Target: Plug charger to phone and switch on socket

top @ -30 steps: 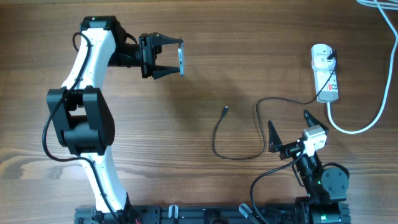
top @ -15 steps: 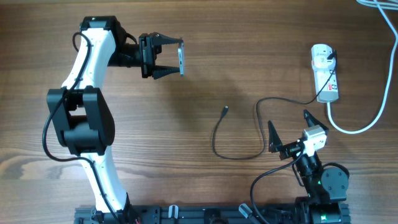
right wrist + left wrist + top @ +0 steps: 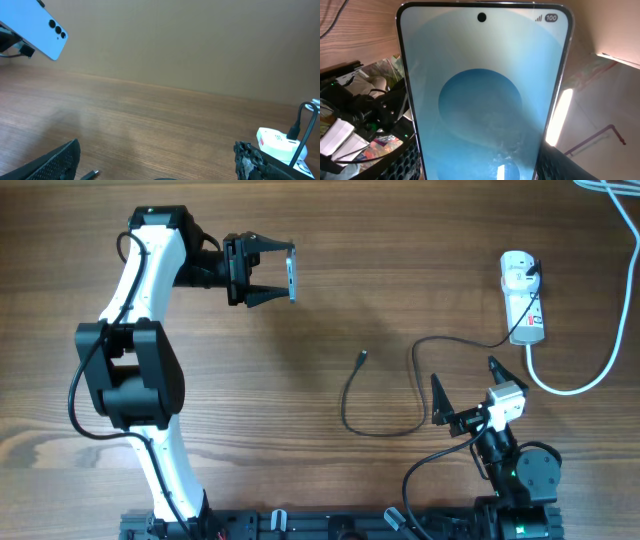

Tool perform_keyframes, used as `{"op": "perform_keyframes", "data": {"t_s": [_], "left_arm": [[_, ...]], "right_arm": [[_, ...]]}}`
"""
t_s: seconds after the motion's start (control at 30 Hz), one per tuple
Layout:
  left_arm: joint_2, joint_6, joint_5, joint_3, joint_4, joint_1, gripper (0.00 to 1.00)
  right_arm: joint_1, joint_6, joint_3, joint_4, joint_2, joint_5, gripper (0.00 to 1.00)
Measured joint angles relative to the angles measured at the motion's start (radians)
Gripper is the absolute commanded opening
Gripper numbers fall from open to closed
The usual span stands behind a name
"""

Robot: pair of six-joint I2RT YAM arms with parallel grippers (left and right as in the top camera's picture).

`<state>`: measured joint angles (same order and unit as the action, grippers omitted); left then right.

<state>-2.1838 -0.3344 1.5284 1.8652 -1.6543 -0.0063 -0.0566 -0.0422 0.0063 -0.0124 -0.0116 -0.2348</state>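
My left gripper (image 3: pixel 280 277) is shut on the phone (image 3: pixel 291 277) and holds it raised at the upper left, edge-on in the overhead view. Its teal screen fills the left wrist view (image 3: pixel 482 95); its light back with camera lenses shows in the right wrist view (image 3: pixel 37 27). The charger's thin black cable (image 3: pixel 385 430) loops on the table's middle, its connector tip (image 3: pixel 361 359) lying free, also low in the right wrist view (image 3: pixel 90 174). The cable runs to the white socket (image 3: pixel 522 298) at the right, seen too in the right wrist view (image 3: pixel 277 141). My right gripper (image 3: pixel 462 392) is open and empty near the front.
A thick white cord (image 3: pixel 600 370) trails from the socket round the table's right edge. The wooden table (image 3: pixel 400 270) lies between the phone and the socket. The black arm bases stand along the front edge (image 3: pixel 330 525).
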Motion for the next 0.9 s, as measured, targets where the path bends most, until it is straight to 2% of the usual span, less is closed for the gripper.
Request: {"op": "perform_keyframes", "data": {"t_s": [0.7,0.8,0.87,0.9], "left_arm": [[0.000,0.000,0.000,0.000,-0.003,0.000,0.63],[0.000,0.000,0.000,0.000,-0.003,0.000,0.63],[0.000,0.000,0.000,0.000,-0.003,0.000,0.63],[0.000,0.000,0.000,0.000,-0.003,0.000,0.63]], "right_arm": [[0.000,0.009,0.000,0.000,0.000,-0.004,1.00],[0.000,0.148,0.000,-0.006,0.000,-0.061,1.00],[0.000,0.370,0.000,-0.013,0.000,-0.137,1.00],[0.000,0.550,0.000,-0.014,0.000,-0.183,1.00]]}}
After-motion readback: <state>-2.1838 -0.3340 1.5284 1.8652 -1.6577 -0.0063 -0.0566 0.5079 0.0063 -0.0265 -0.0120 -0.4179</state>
